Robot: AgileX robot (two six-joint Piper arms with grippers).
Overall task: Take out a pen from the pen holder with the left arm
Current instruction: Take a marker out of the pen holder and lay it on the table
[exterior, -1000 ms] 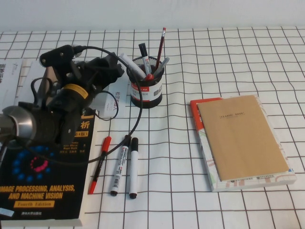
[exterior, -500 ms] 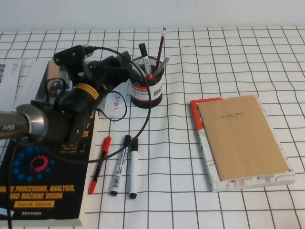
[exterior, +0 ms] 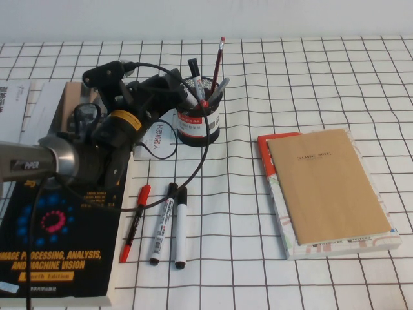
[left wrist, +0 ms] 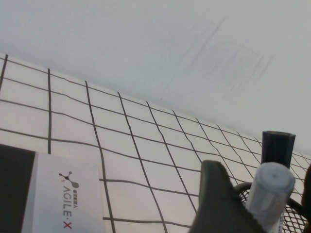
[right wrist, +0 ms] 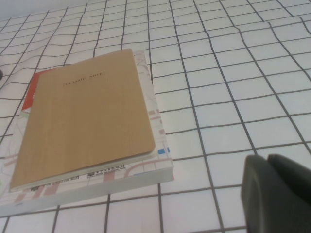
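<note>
- Hovering at the left rim of the pen holder (exterior: 200,126), the left gripper (exterior: 177,84) is spread wide and grips nothing.
- A grey marker (left wrist: 269,194) stands in the holder, just beside one finger (left wrist: 214,194).
- The holder stands upright on the table (exterior: 290,77), towards its far side, with several pens inside.
- Three loose pens (exterior: 161,229) lie nearer, side by side.
- The right gripper (right wrist: 277,194) hangs over the table near the notebook (right wrist: 87,121); I cannot tell whether it is spread or closed.

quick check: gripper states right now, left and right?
Left gripper: open at the rim of the pen holder, nothing gripped.
Right gripper: parked near the notebook; open or closed cannot be told.
</note>
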